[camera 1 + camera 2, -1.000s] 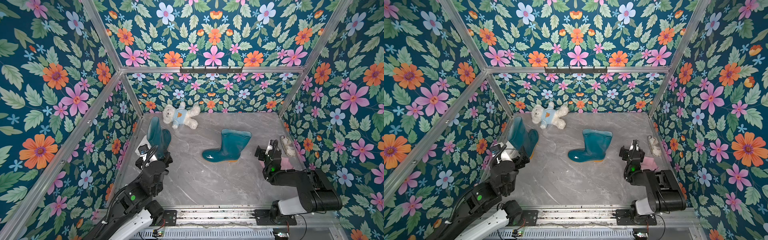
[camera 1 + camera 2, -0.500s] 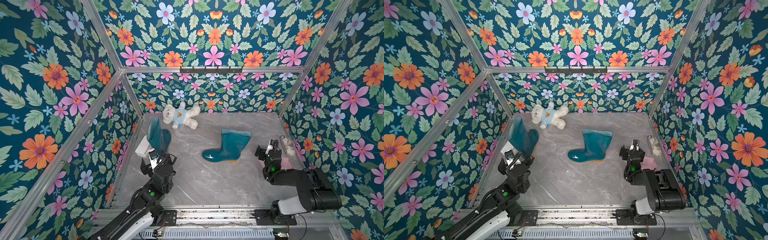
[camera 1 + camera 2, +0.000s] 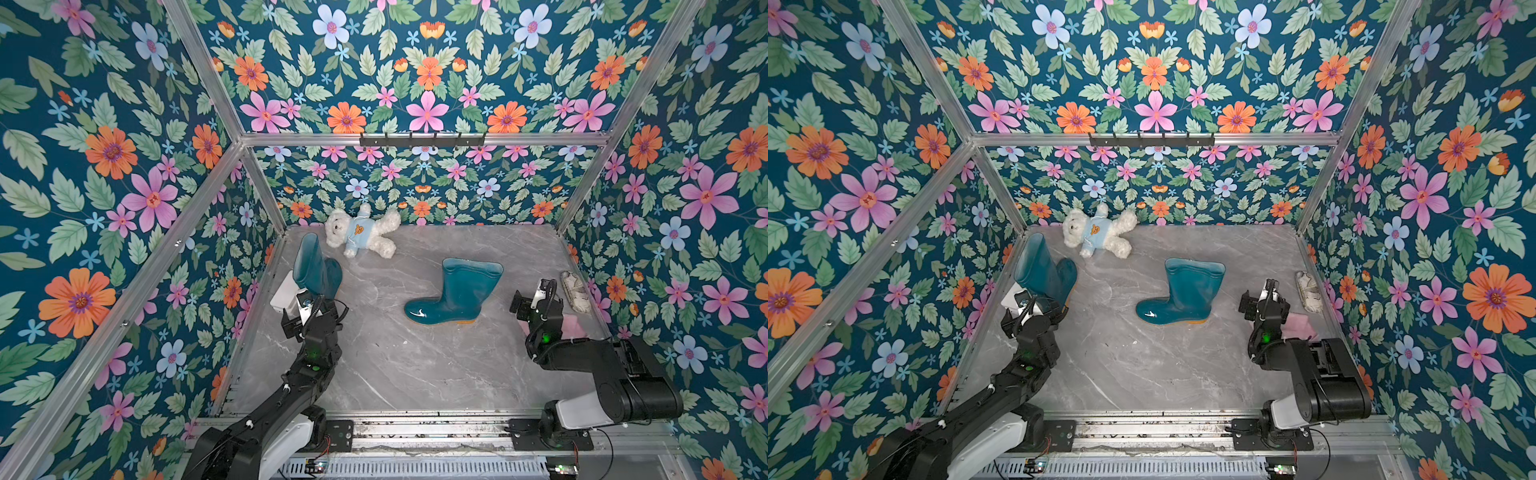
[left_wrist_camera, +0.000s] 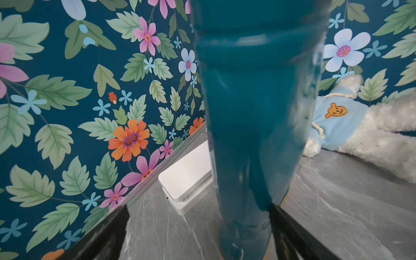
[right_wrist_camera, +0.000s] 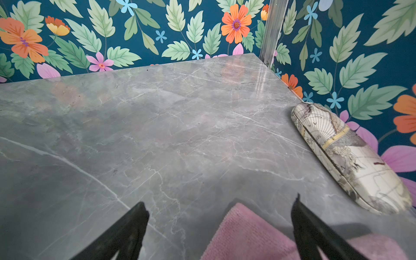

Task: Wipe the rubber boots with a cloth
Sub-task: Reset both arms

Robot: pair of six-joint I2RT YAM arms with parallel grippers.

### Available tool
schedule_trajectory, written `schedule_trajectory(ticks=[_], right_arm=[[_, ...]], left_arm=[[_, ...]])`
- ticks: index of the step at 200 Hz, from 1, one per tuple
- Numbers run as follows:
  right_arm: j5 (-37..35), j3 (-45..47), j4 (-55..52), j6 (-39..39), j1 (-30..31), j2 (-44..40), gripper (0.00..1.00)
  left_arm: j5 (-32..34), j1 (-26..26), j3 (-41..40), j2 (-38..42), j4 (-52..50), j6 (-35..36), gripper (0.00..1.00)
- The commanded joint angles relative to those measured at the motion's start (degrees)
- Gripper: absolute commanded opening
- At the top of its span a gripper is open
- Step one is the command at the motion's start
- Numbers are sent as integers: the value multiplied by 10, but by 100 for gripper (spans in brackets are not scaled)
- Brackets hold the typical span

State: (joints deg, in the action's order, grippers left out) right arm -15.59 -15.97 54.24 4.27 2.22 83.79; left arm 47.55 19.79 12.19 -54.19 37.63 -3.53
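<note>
Spread left pincer (image 4: 198,209) faces the wall-side boot (image 4: 252,112); spread right pincer (image 5: 219,202) hangs over the cloth (image 5: 247,234) at the table (image 3: 415,365) edge.

— What finishes do you see?
— I see glossy, smooth teal rubber on the left boot (image 4: 254,112) and the middle boot (image 3: 461,291).
— And the rest?
— I get a polished marble-look table (image 5: 157,135), a fuzzy pink cloth (image 5: 247,231), a fluffy plush teddy bear (image 3: 361,232) and a brushed metal frame (image 3: 291,139).
</note>
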Motion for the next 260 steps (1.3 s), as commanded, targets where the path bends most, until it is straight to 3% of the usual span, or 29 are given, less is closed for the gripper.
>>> schedule_trajectory(ticks=[1,119,260], right_arm=[[0,0,24,-2,0,0,99],[0,0,24,-2,0,0,99],[0,-1,23,-2,0,1,99]], left_arm=[[-51,-23,0,-23,67,-9,99],[-139,-115,-18,-204,258,-2,99],[-183,-127,-15,-303,372,15,99]])
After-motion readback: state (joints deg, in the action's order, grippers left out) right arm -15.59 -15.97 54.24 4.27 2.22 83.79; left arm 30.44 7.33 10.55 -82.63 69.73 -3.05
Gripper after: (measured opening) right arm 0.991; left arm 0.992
